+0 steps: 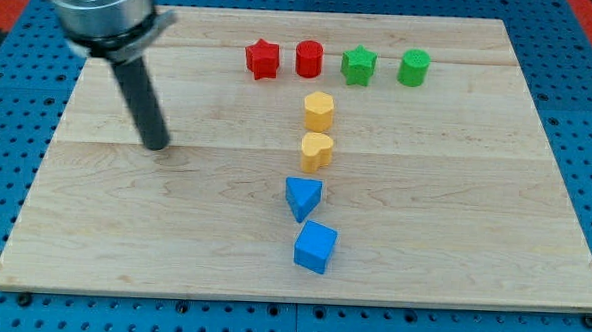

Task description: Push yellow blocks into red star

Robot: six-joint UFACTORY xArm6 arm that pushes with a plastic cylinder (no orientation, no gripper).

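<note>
The red star (pixel 263 59) sits near the view's top, left of centre. A red cylinder (pixel 309 58) stands just right of it. Two yellow blocks lie below them: a yellow hexagonal block (pixel 318 110) and a yellow heart-shaped block (pixel 317 150) under it. My tip (pixel 156 145) rests on the board at the view's left, well left of the yellow blocks and below-left of the red star. It touches no block.
A green star (pixel 358 66) and a green cylinder (pixel 413 67) stand at the view's top right. A blue triangle (pixel 303 197) and a blue cube (pixel 315 247) lie below the yellow blocks. The wooden board (pixel 474 214) has blue pegboard around it.
</note>
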